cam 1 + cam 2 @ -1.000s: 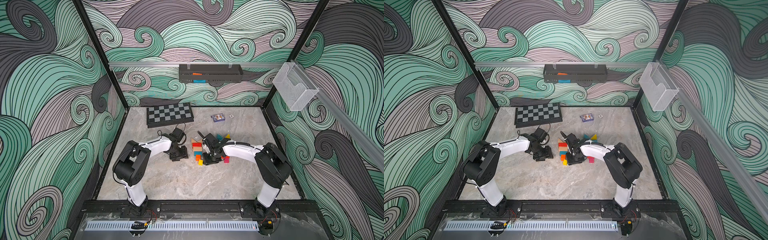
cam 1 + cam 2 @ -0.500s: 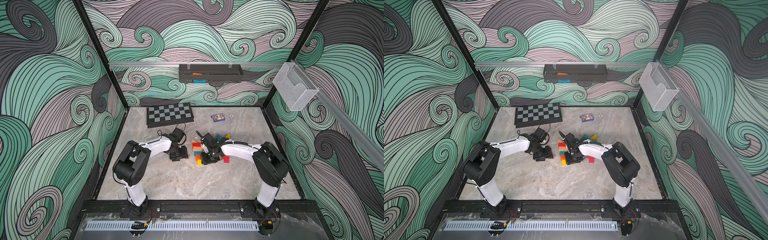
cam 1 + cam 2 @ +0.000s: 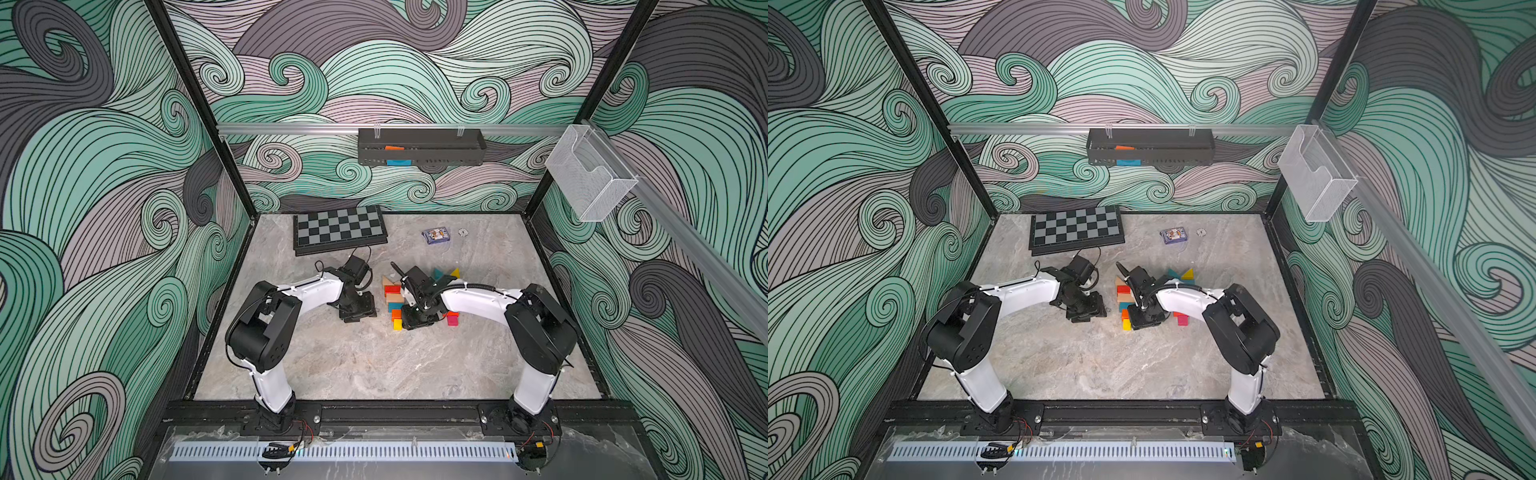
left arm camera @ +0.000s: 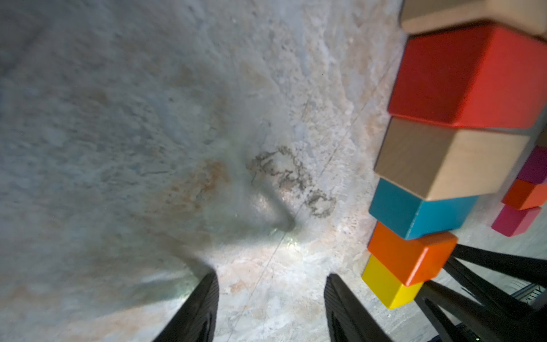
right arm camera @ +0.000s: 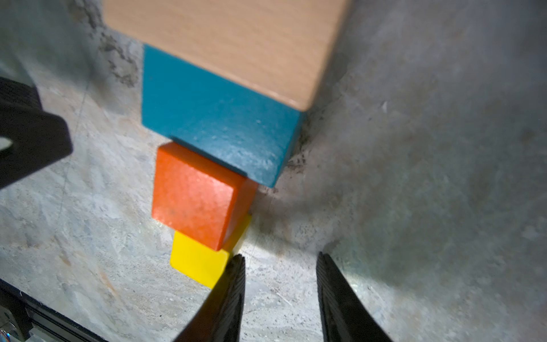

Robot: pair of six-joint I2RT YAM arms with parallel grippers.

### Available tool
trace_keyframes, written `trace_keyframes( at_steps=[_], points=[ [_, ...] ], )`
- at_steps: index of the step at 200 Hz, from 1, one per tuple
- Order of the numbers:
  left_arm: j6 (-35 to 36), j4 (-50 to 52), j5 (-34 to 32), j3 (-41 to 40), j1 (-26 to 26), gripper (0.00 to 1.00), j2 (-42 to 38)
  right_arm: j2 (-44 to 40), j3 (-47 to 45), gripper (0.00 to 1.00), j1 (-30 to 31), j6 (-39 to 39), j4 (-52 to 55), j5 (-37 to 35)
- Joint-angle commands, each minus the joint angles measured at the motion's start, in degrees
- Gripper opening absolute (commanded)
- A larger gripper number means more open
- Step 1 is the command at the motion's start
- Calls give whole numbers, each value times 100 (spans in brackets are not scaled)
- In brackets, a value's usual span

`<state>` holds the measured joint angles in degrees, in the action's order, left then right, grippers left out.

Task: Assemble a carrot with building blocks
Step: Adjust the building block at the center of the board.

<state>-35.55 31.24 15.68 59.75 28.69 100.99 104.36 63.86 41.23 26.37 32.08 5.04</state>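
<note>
A: Top views?
B: Block row [image 3: 394, 303] lies flat on the table [image 3: 374, 365]. The chequered board [image 3: 340, 226] is behind the row, well apart. Left gripper [image 3: 358, 313] is just beside the row, right gripper [image 3: 415, 322] at its near end. Same in both top views. Teal and yellow wedges [image 3: 446, 274] lie loose near the row's far end.
A: Left wrist?
B: Left gripper [image 4: 270, 277] jaws apart, bare table between them. Row alongside: yellow cube [image 4: 384, 284], orange cube [image 4: 411, 254], teal block [image 4: 414, 211], tan block [image 4: 438, 165], red block [image 4: 467, 80], touching in line.
A: Right wrist?
B: Right gripper [image 5: 280, 256] jaws apart, nothing held. One finger [image 5: 228, 296] is just beside the row's yellow end. Can't tell if it touches.
</note>
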Motion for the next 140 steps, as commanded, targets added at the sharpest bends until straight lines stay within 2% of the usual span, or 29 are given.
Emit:
trace_keyframes(
  at_steps=[1, 140],
  points=[
    [-3, 40, 5, 2, 14, 59, -57, -16, 13, 42, 35, 92, 19, 18],
    [-31, 31, -17, -2, 33, 58, -43, 85, 127, 42, 56, 91, -67, 83]
  ],
)
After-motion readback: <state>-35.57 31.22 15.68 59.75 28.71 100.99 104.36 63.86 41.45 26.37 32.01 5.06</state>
